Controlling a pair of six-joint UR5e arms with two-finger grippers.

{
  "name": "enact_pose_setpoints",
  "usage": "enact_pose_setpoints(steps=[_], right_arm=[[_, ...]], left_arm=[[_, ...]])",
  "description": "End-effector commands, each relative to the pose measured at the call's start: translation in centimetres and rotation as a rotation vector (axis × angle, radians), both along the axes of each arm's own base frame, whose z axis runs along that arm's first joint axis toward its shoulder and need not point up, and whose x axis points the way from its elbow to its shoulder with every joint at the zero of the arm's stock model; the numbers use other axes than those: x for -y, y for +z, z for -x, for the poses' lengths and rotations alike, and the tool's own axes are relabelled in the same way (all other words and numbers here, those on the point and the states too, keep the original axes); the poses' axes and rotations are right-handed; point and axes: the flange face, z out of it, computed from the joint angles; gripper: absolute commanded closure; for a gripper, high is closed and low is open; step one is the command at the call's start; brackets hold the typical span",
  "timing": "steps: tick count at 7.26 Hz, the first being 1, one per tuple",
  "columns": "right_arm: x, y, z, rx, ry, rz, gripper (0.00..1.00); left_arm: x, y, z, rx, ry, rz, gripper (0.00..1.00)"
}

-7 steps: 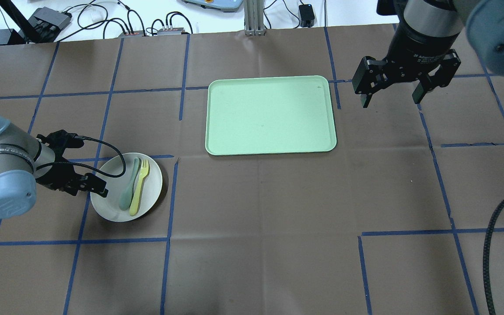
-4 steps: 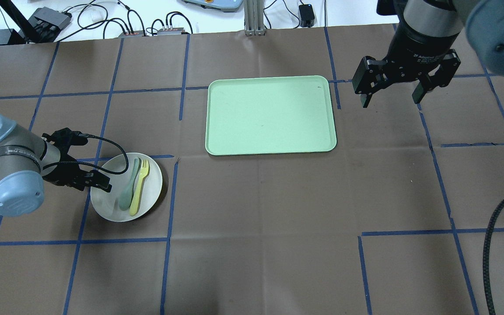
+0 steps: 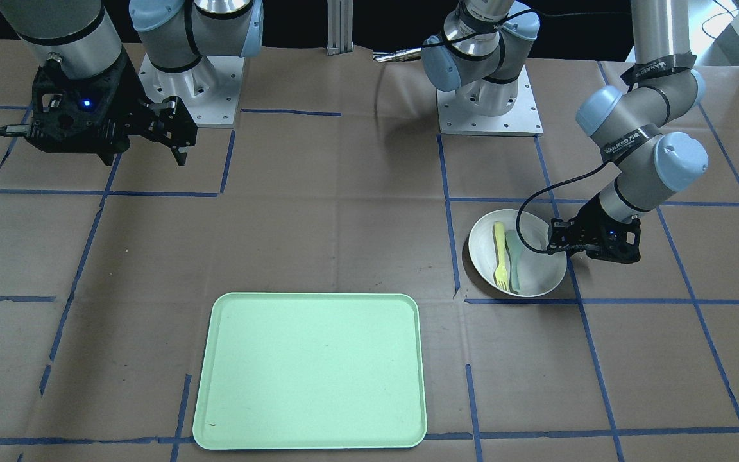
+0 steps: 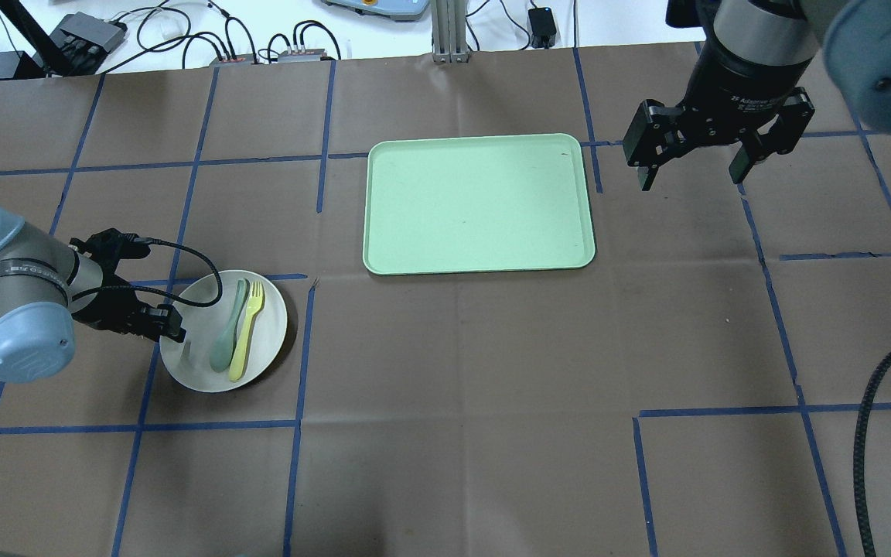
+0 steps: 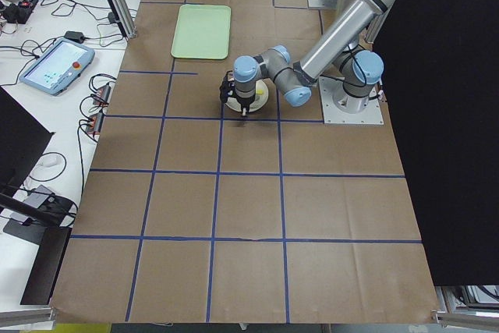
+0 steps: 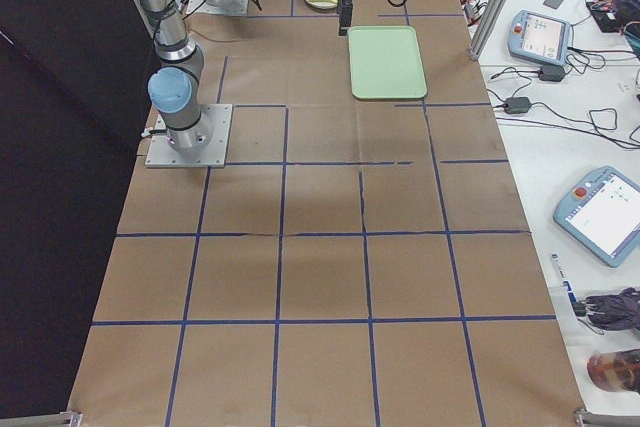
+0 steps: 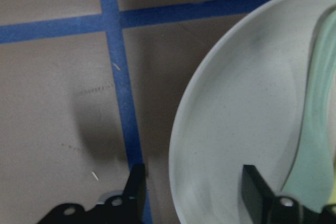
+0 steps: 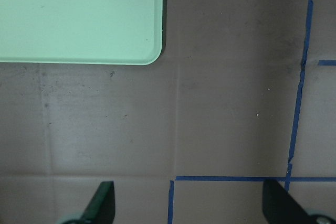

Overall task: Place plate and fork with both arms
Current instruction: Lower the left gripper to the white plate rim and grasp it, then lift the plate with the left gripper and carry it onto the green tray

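Observation:
The off-white plate (image 4: 264,348) sits on the table at the left, but at the right in the front view (image 3: 539,273). The pale-yellow fork (image 4: 246,333) lies in it beside a teal-grey spoon (image 4: 225,336). My left gripper (image 4: 175,336) is open at the plate's left rim. In the left wrist view (image 7: 194,192) one finger is outside the rim and one is inside over the plate (image 7: 247,108). My right gripper (image 4: 691,179) is open and empty, hovering above the table right of the tray; it also shows in the front view (image 3: 145,154).
A mint-green tray (image 4: 480,203) lies at the table's middle back, its corner in the right wrist view (image 8: 79,14). Blue tape lines cross the brown table cover. Cables and boxes lie past the table's far edge.
My left arm has shifted slightly, its gripper staying at the plate's left rim. The plate, fork, spoon and right arm have not moved.

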Motion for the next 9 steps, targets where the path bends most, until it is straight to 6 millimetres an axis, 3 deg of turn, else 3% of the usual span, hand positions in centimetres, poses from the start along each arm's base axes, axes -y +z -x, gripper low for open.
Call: enact_pose_setpoints(steps=[1, 2, 4, 6, 7, 9], right_arm=[[-0.1, 0.1, 0.0, 0.001, 0.001, 0.002, 0.0], [0.0, 0.1, 0.0, 0.001, -0.001, 0.002, 0.0], [0.0, 0.1, 0.0, 0.001, -0.001, 0.002, 0.0], [0.0, 0.1, 0.0, 0.001, 0.001, 0.003, 0.0], [0.0, 0.0, 0.0, 0.001, -0.001, 0.0, 0.0], [-0.1, 0.0, 0.0, 0.001, -0.001, 0.0, 0.0]], left_arm=[[-0.1, 0.4, -0.5, 0.002, 0.052, 0.0, 0.91], [-0.2, 0.5, -0.4, 0.003, 0.059, 0.0, 0.98], [-0.1, 0.8, -0.4, 0.002, 0.07, 0.008, 1.0], [0.1, 3.5, 1.1, -0.028, 0.158, 0.065, 1.0], [0.5, 4.0, 2.3, -0.087, 0.235, 0.081, 1.0], [1.7, 4.2, 7.9, -0.143, 0.28, 0.065, 1.0]])
